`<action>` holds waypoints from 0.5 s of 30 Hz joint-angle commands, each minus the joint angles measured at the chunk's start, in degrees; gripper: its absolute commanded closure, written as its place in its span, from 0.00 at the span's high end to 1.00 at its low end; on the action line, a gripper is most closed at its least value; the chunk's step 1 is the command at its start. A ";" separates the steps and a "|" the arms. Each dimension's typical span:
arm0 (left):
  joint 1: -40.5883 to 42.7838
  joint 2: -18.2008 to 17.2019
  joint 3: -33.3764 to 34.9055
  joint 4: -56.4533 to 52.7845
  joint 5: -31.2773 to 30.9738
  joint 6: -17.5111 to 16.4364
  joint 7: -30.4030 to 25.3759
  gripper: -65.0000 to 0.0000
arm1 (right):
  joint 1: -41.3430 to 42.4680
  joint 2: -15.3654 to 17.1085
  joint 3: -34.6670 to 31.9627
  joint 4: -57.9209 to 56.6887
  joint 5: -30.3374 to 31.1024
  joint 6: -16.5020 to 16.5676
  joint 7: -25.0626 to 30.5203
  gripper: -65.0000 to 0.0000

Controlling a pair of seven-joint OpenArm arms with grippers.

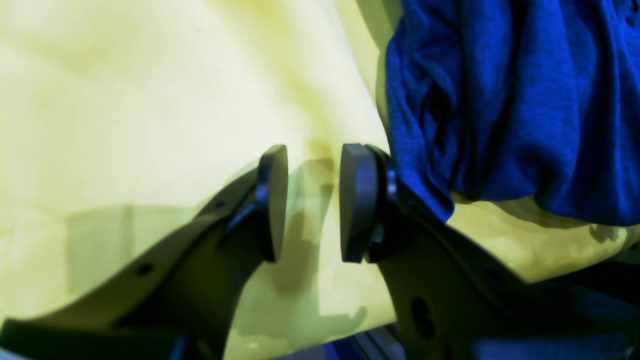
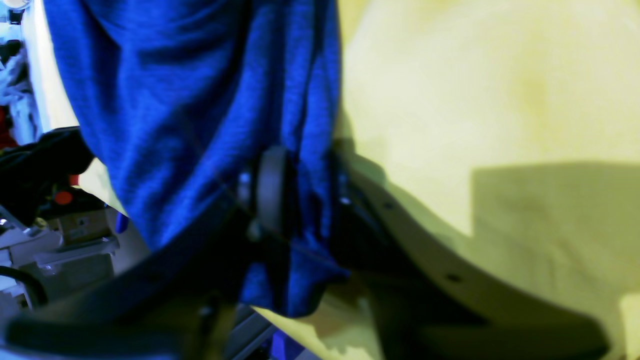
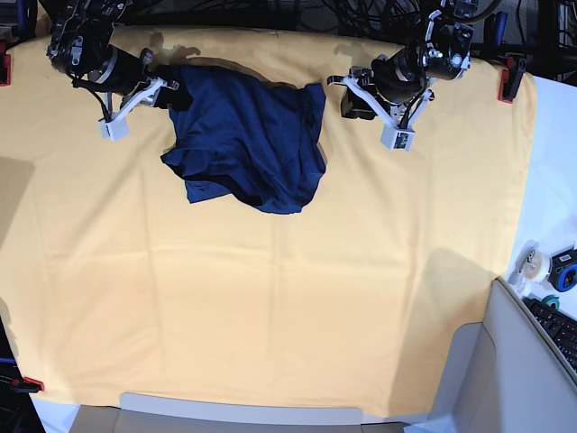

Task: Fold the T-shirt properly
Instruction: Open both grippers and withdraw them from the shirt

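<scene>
1. Navy knit fabric forms the T-shirt [image 3: 257, 135], which lies bunched near the middle of the far part of the pale yellow cloth [image 3: 297, 298], between the 2 grippers.
2. The left gripper [image 1: 314, 202] stands with its 2 fingers spread and nothing between them; it is just beside 1 side edge of the garment, over the yellow cloth.
3. The right gripper [image 2: 315, 200] has its 2 fingers parted, 1 on each side of a narrow ridge of navy fabric at the opposite edge. Whether the fabric is pinched cannot be told.
4. The step in hand is judged to be grasping and spreading the crumpled garment; no ordered fold is visible, so the task appears to be at an early stage.
5. The next move probably calls for the left gripper to shift inward and take the near edge, so that 2 held points allow the fabric to be drawn flat.
</scene>
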 commanded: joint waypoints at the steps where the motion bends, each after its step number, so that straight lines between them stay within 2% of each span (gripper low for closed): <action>1: 0.09 -0.12 -0.20 1.02 -0.41 -0.14 -0.98 0.28 | -0.58 0.71 0.26 0.00 -4.21 -0.58 -1.58 0.33; 4: 0.18 -0.12 -0.20 1.11 -0.41 -0.14 -0.98 0.28 | -0.76 1.50 0.35 0.18 -4.21 -0.58 -1.58 0.39; 7: 0.18 -0.12 -0.20 1.11 -0.41 -0.05 -0.98 0.28 | -0.58 3.87 0.61 0.18 -4.21 -0.58 -1.58 0.39; 15: 0.18 -0.12 -0.20 1.11 -0.41 -0.05 -0.98 0.28 | 0.65 6.60 10.55 0.18 -4.12 -0.58 -1.58 0.39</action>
